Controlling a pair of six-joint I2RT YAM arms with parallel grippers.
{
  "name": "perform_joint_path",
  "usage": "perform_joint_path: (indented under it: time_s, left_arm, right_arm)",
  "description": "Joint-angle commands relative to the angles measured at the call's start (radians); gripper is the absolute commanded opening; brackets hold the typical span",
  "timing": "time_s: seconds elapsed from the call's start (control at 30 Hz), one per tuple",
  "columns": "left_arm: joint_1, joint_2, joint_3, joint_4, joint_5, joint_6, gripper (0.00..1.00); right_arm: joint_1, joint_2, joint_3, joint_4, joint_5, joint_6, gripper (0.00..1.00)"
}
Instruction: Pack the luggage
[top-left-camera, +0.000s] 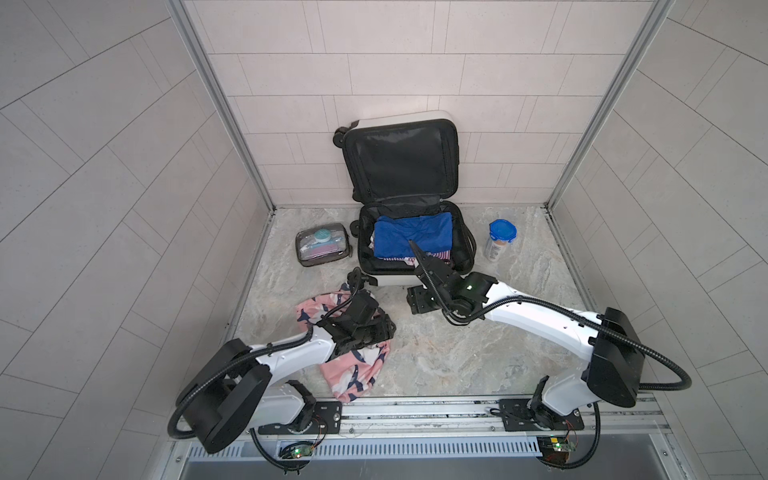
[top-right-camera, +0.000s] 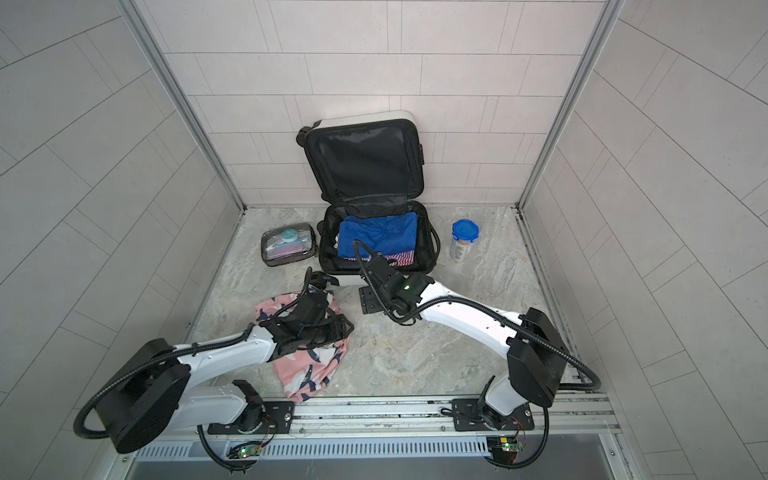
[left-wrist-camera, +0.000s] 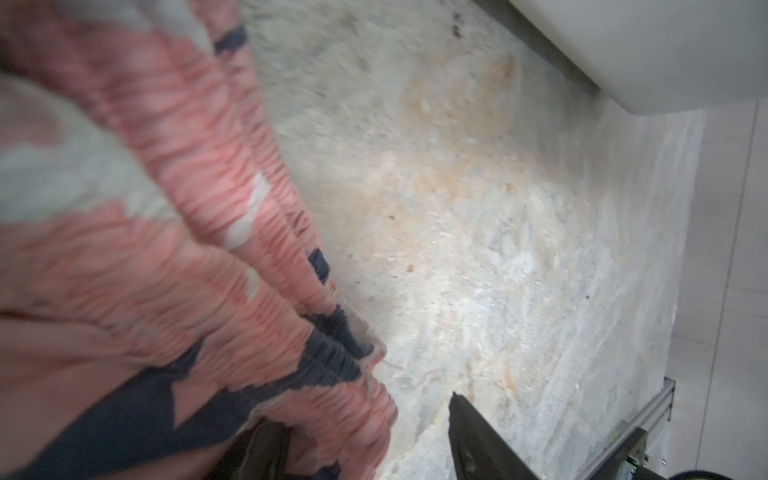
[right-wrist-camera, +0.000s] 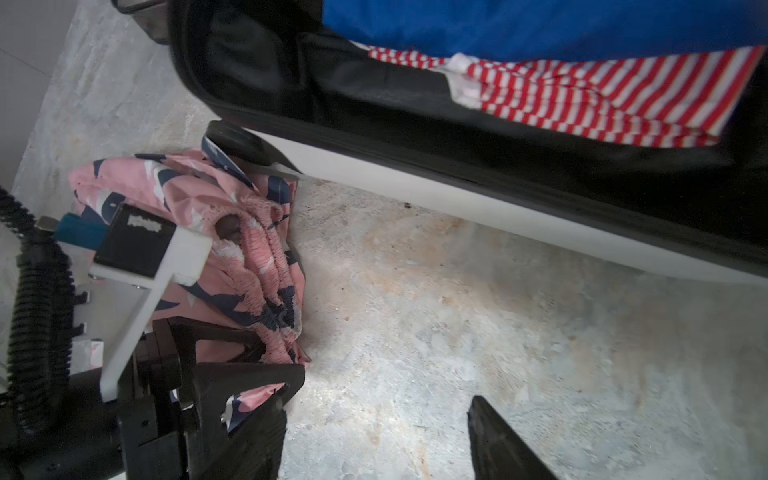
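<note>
Holding the jaws of the left gripper (left-wrist-camera: 365, 419) wide apart, the bunched edge of the pink cloth (left-wrist-camera: 166, 249) between them and not squeezed. Holding the jaws of the right gripper (right-wrist-camera: 378, 401) wide apart too, only bare floor (right-wrist-camera: 457, 332) between them. Seeing the luggage (right-wrist-camera: 457, 195) just ahead of the right jaws, lid up, with a blue cloth (right-wrist-camera: 540, 25) and a stripy cloth (right-wrist-camera: 602, 104) inside. Probably picking up the pink cloth now. Pushing the left jaws in deeper, squeezing a thick fold, lifting high over the white wall, then letting go over the blue.
</note>
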Motion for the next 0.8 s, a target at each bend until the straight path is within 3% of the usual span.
perform_joint_path:
  time_s: [0.0,0.43,0.57,0.77]
  left_arm:
    - [-0.055,0.082,0.036,0.105,0.087,0.000,0.66]
    - [-0.162,0.327,0.282,0.316,0.185,0.016,0.65]
    - [-0.185,0.269,0.294,0.287,0.164,0.046,0.66]
    - [-0.250,0.010,0.233,0.005,-0.001,0.143,0.66]
  right_arm:
    - [-0.041,-0.080,-0.052,-0.034,0.026,0.028,0.71]
    - [-0.184,-0.330,-0.203,-0.110,0.022,0.059,0.74]
    - [-0.184,-0.383,-0.217,-0.157,0.026,0.075,0.74]
    - [-0.187,-0.496,-0.236,-0.238,0.069,0.089,0.74]
